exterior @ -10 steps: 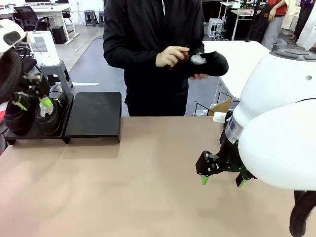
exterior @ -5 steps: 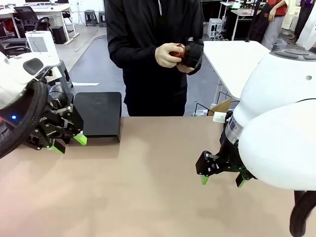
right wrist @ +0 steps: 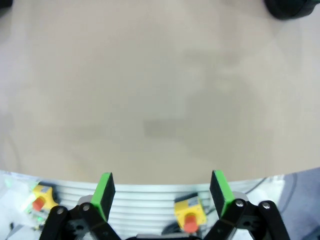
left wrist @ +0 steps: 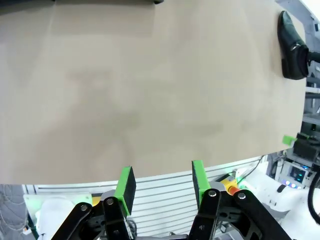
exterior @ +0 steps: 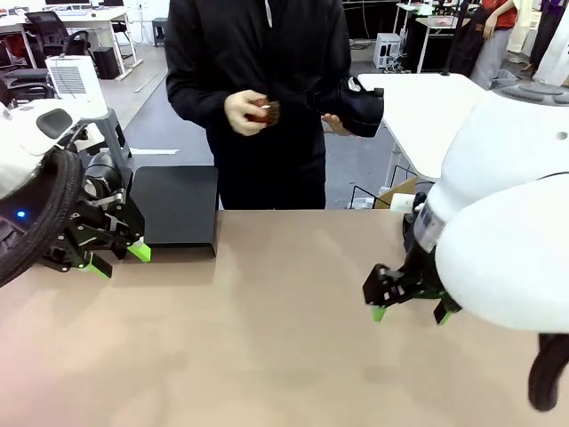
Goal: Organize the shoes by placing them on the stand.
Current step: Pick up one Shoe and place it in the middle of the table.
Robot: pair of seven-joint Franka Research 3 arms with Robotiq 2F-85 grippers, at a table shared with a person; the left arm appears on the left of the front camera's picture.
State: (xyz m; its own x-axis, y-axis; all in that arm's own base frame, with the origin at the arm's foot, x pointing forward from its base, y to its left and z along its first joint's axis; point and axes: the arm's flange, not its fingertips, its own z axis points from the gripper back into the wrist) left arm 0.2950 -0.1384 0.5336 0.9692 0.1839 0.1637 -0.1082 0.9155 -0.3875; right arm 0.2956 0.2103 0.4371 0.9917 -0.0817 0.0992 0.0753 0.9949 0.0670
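The person across the table holds one glossy black shoe (exterior: 356, 102) in one hand and a small brown brush (exterior: 262, 111) in the other. The black stand (exterior: 178, 205) sits at the table's far left; a glossy shoe (exterior: 100, 173) on it peeks out behind my left arm. Another shoe (left wrist: 292, 47) lies on the table in the left wrist view, and its dark edge (right wrist: 290, 7) shows in the right wrist view. My left gripper (exterior: 116, 259) hovers in front of the stand, open and empty (left wrist: 161, 184). My right gripper (exterior: 409, 313) hangs over the table's right side, open and empty (right wrist: 162, 192).
The tan table (exterior: 267, 338) is bare between the two grippers. A white table (exterior: 427, 98) stands behind the person on the right. Chairs, stools and other people are in the room behind.
My left gripper has drawn back from the shoes on the stand to the table just in front of it. The right gripper has shifted slightly. The person has moved brush and shoe apart.
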